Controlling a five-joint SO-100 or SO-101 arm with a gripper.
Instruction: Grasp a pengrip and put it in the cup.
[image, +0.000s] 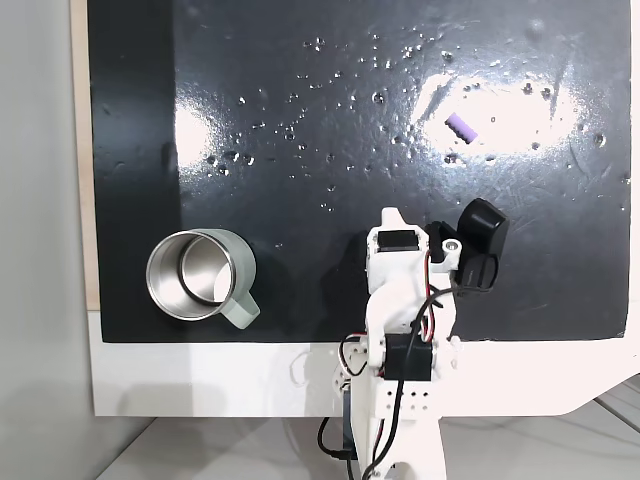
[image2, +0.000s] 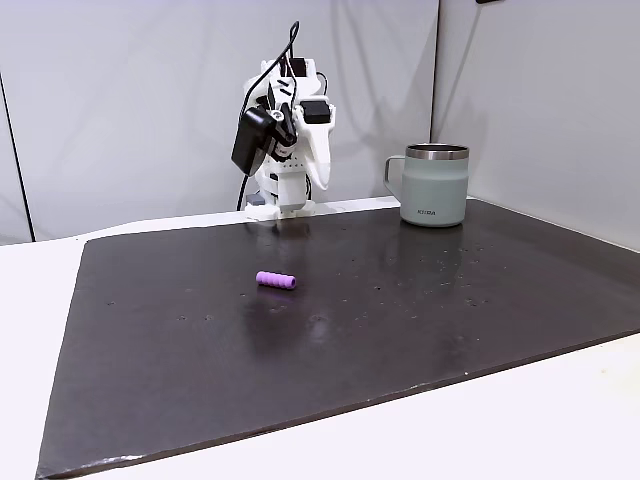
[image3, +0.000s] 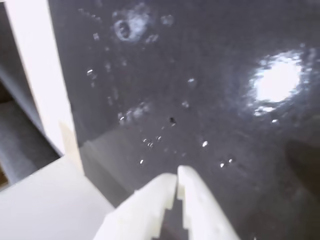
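Out on the dark mat (image: 300, 150), well apart from cup (image: 200, 277) and folded arm, pengrip (image: 461, 127) lies free on its side, claw (image3: 177, 176) clenched on nothing, moving over the mat, reach under way.

A light-purple pengrip (image2: 276, 280) lies on a glossy black mat (image2: 400, 320) speckled with pale flecks and white glare. The cup (image2: 435, 186) is pale grey-green outside with a shiny steel interior, while the arm (image2: 290, 140) and its gripper (image3: 177, 176) are white with black parts.
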